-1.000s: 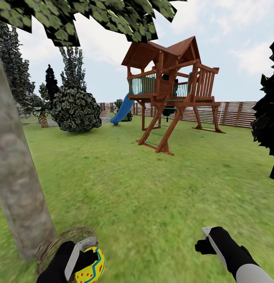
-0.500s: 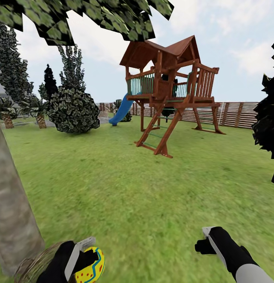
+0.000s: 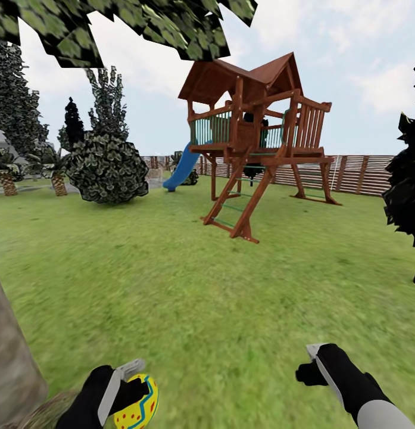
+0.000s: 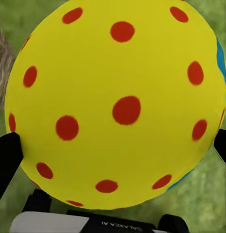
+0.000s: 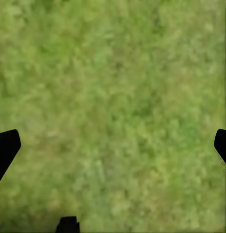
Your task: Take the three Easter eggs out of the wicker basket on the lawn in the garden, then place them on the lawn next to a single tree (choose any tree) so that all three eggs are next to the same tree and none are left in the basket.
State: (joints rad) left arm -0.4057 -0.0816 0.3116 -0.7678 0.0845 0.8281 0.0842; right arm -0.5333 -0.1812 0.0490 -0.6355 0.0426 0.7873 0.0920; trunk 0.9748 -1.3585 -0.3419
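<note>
Lawn (image 3: 231, 298), "GALAXEA" on left wrist

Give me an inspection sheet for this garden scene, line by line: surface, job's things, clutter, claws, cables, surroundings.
Surface: lawn, flat green grass.
Job's things: one yellow Easter egg with red dots and a blue stripe, in the left claw; tree trunk at the near left; a bit of wicker basket at its foot.
Clutter: nothing seen.
Claws: left claw shut on the egg; right claw open over bare grass.
Cables: nothing seen.
Surroundings: wooden play tower, blue slide, slatted fence, bushes.
</note>
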